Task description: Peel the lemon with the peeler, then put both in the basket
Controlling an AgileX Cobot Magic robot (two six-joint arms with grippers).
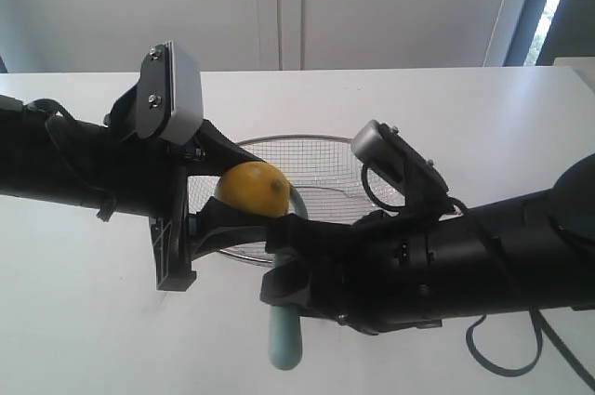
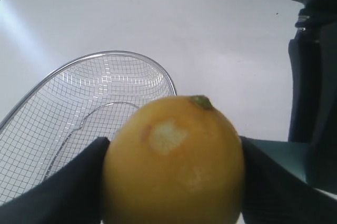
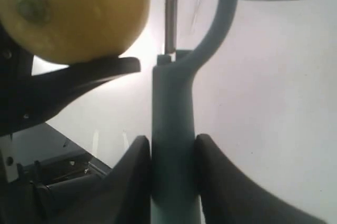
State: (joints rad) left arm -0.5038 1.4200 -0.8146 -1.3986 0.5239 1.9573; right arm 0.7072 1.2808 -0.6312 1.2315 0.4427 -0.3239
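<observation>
Smooth teal peeler [image 1: 284, 339] beside round yellow lemon [image 1: 253, 188], wire-mesh basket [image 1: 307, 138] behind.

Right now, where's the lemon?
In the exterior view the lemon sits left of centre, clamped in the left gripper by the left rim of the basket, with the peeler close on its right.

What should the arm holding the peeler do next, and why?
Probably ease the peeler sideways until its blade meets the lemon. The right gripper grips it, a narrow gap separates blade and skin, and no patch shows peeled.
</observation>
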